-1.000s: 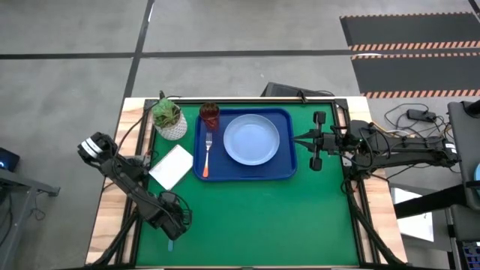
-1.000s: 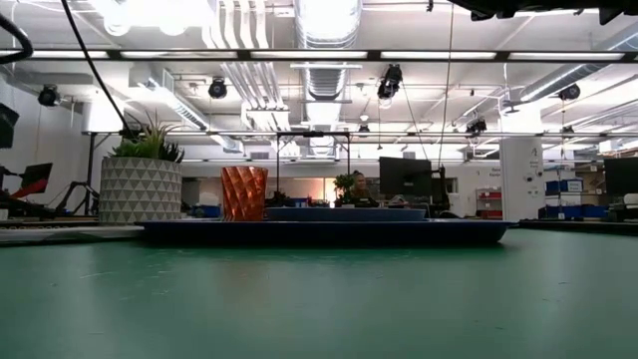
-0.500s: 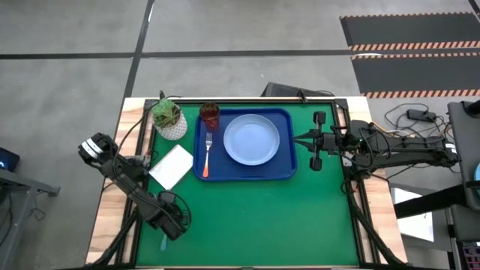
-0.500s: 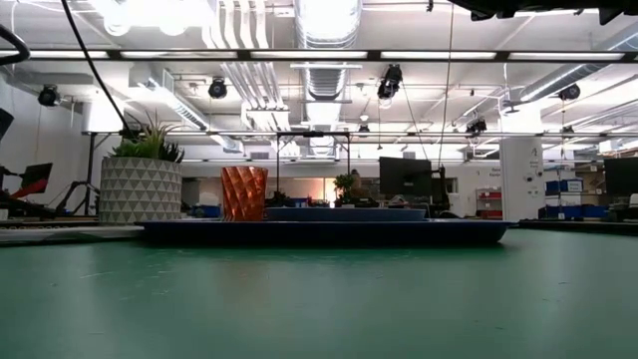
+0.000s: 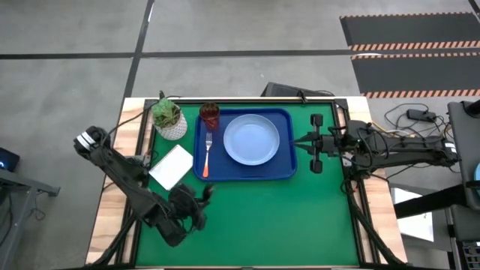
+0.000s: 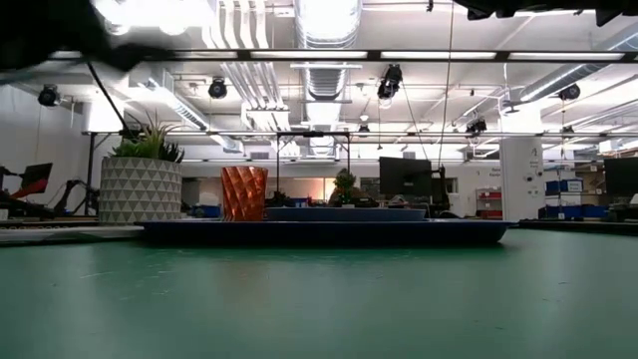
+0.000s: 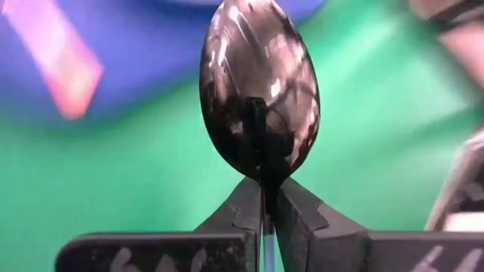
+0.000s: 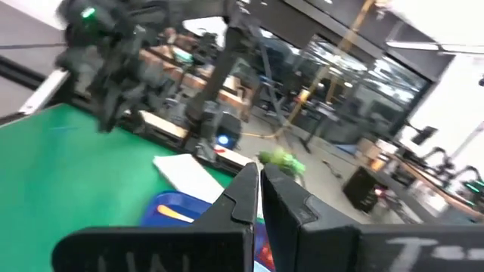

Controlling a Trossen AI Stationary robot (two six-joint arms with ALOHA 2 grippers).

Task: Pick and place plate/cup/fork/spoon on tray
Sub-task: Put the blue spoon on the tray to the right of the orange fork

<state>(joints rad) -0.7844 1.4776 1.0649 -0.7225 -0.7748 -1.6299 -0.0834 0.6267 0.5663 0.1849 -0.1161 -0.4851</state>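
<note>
The left gripper [image 7: 265, 198] is closed on the spoon [image 7: 259, 91]: its two fingers [image 7: 238, 215] pinch the thin stem just below the dark shiny bowl, which stands upright ahead of them. In the high view this gripper [image 5: 201, 196] is over the green mat [image 5: 285, 217], just off the tray's [image 5: 289, 166] near left corner. The tray lies at the mat's far side. On it sit the plate [image 5: 251, 139] in the middle, the fork [image 5: 207, 154] along its left side, and the cup [image 5: 210, 115] in the far left corner. A potted plant [image 5: 169, 118] and a white card [image 5: 172, 166] lie left of the tray. The right gripper [image 5: 298, 140] is closed and empty, beside the tray's right edge.
</note>
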